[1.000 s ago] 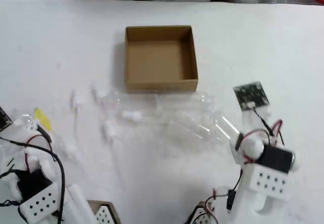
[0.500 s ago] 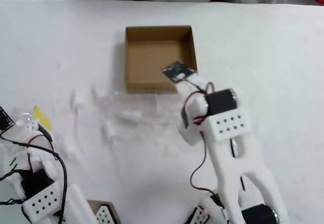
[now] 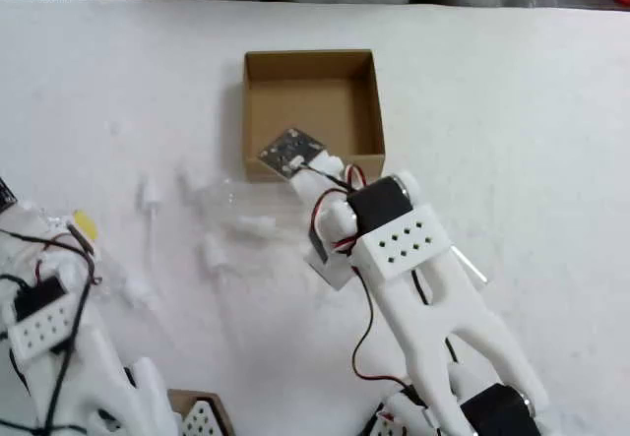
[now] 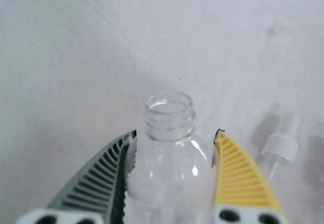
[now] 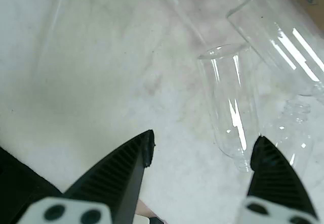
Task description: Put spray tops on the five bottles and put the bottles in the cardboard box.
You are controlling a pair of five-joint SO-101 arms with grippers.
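My left gripper (image 4: 174, 133) is shut on a clear bottle (image 4: 168, 114) that has no top; its open neck stands up between the grey finger and the yellow one (image 4: 238, 168). A white spray top (image 4: 281, 145) lies on the table just beyond that gripper. My right gripper (image 5: 205, 138) is open and hangs over the table next to several clear bottles lying on their sides, the nearest (image 5: 230, 102) just ahead of its fingers. The cardboard box (image 3: 313, 111) stands open with nothing in it, behind the right arm (image 3: 394, 244). Loose spray tops (image 3: 256, 226) lie before the box.
More white spray tops (image 3: 150, 195) lie scattered left of the bottles on the white table (image 3: 512, 111). The left arm (image 3: 44, 318) sits at the near left corner. A small cardboard piece (image 3: 202, 411) is at the front edge.
The right arm has swung out from the near right and now stretches over the bottles in front of the box. The left arm has shifted slightly, still holding its bottle.
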